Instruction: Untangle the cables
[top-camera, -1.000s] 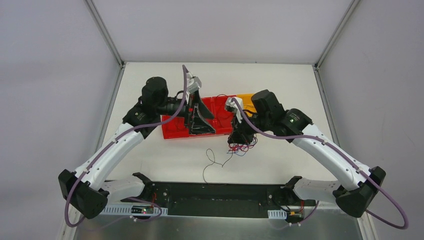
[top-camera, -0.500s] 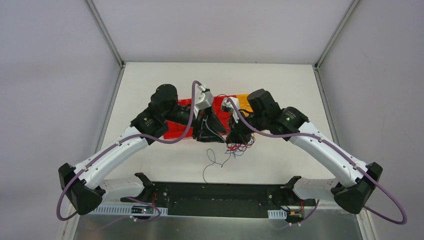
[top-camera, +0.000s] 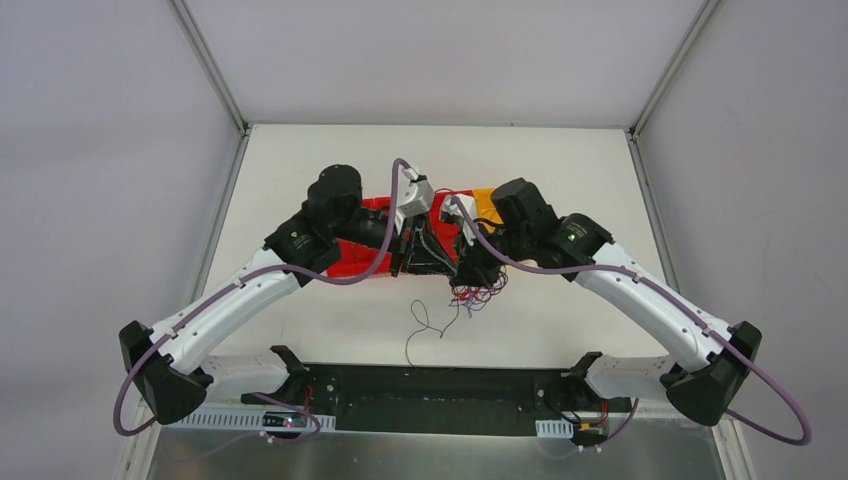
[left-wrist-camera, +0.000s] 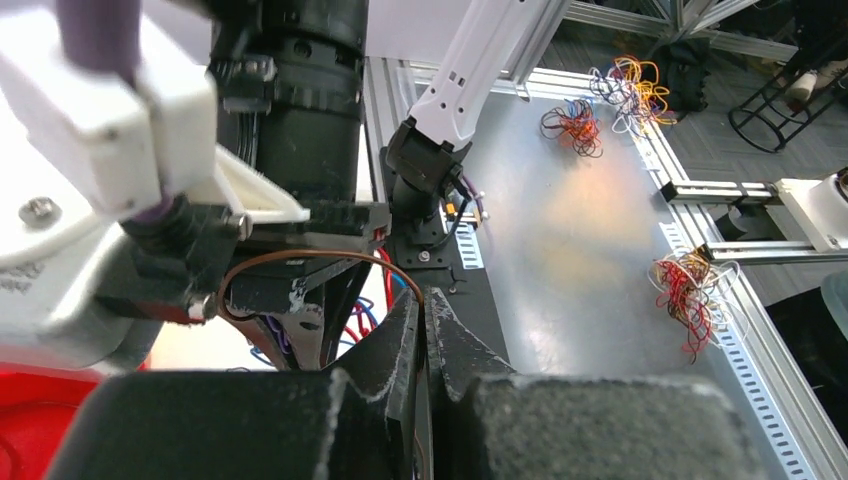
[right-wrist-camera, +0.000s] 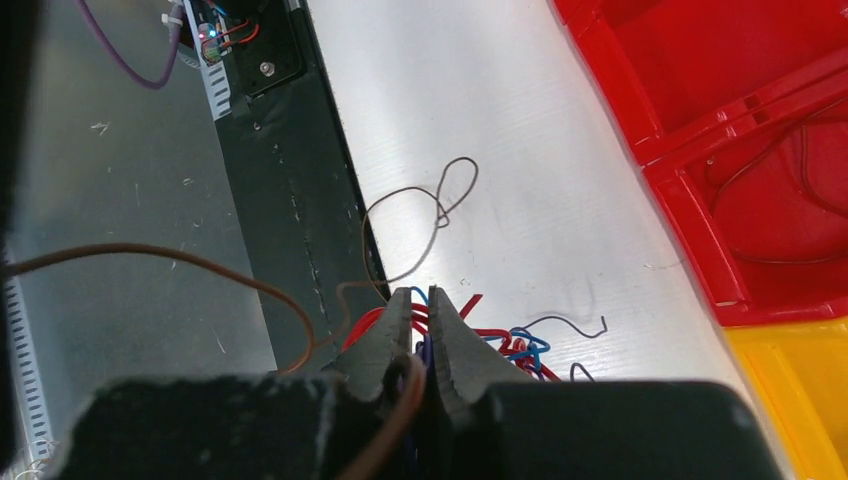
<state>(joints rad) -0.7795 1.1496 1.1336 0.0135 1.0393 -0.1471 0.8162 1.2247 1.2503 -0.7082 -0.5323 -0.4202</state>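
Note:
The cables are a small clump of thin red and blue wires hanging from my right gripper above the table in front of the red bin; they show again in the right wrist view as a tangle. My right gripper is shut on the top of this clump, with red, blue and purple strands between its jaws. A brown wire arcs from the right gripper to my left gripper, which is shut on it. The two grippers sit close together, tip to tip.
A loose dark wire lies curled on the table toward the black base rail. A yellow bin adjoins the red one. Other wire bundles lie on the metal surface beyond the base.
My left gripper has swung right to the right gripper and closed from wide open onto the brown wire. The right gripper has barely moved and kept its hold.

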